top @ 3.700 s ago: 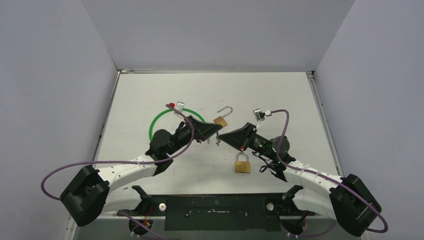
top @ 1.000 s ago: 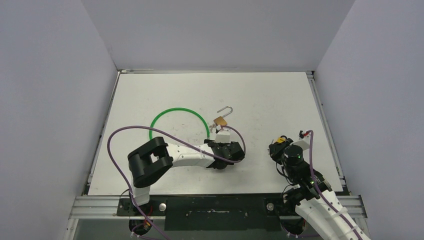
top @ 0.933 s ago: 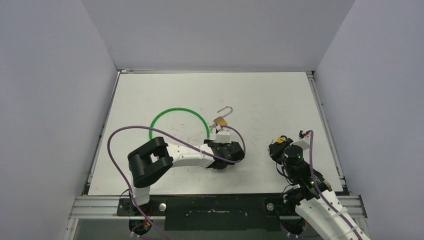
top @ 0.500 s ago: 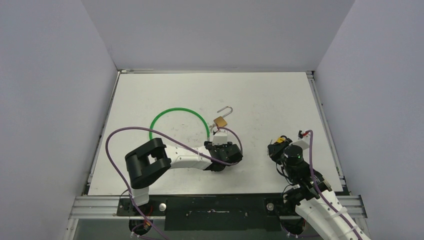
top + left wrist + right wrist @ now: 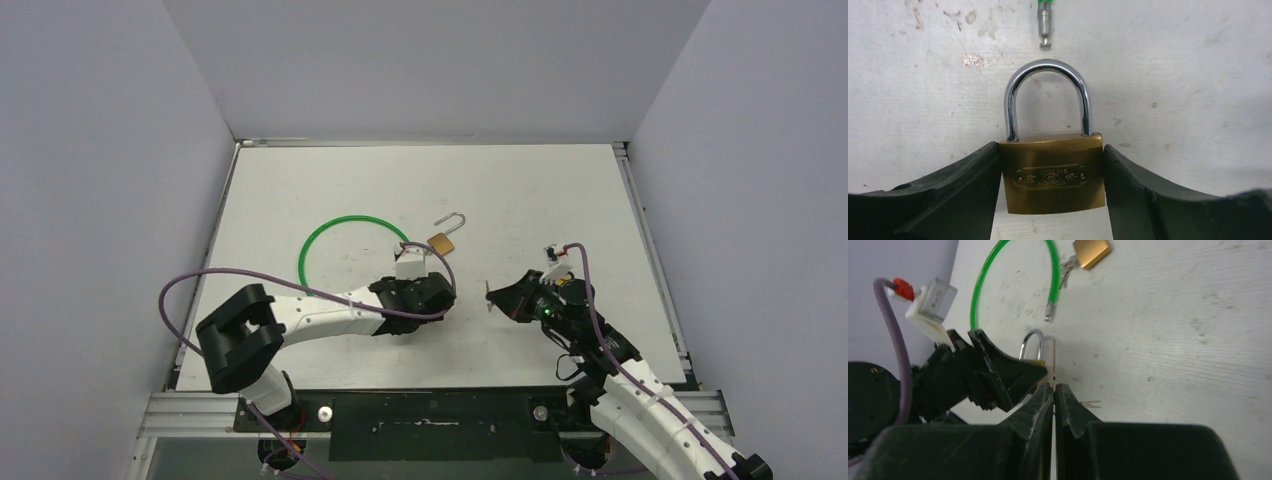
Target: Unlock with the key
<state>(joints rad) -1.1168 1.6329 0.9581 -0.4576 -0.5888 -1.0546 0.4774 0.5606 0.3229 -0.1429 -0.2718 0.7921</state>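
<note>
A brass padlock (image 5: 1053,175) with its steel shackle (image 5: 1047,67) closed is held above the white table. My left gripper (image 5: 1050,152) is shut on its body, one black finger against each side. In the top view the left gripper (image 5: 425,296) covers this padlock. My right gripper (image 5: 1054,388) is shut on the key (image 5: 1054,362), whose thin blade sticks out of the fingertips edge-on. The blade's tip is just right of the shackle (image 5: 1034,342). From above, the right gripper (image 5: 497,296) points left, a short gap from the left one.
A second brass padlock (image 5: 442,239) with its shackle swung open lies behind the left gripper, small keys (image 5: 1066,267) beside it. A green cable loop (image 5: 322,238) lies to the left; its metal end (image 5: 1045,25) is just beyond the held padlock. Grey walls enclose the table.
The left jaws closed onto the padlock's sides and the left arm shifted slightly left. The right arm swung down and left, bringing the key up beside the held padlock.
</note>
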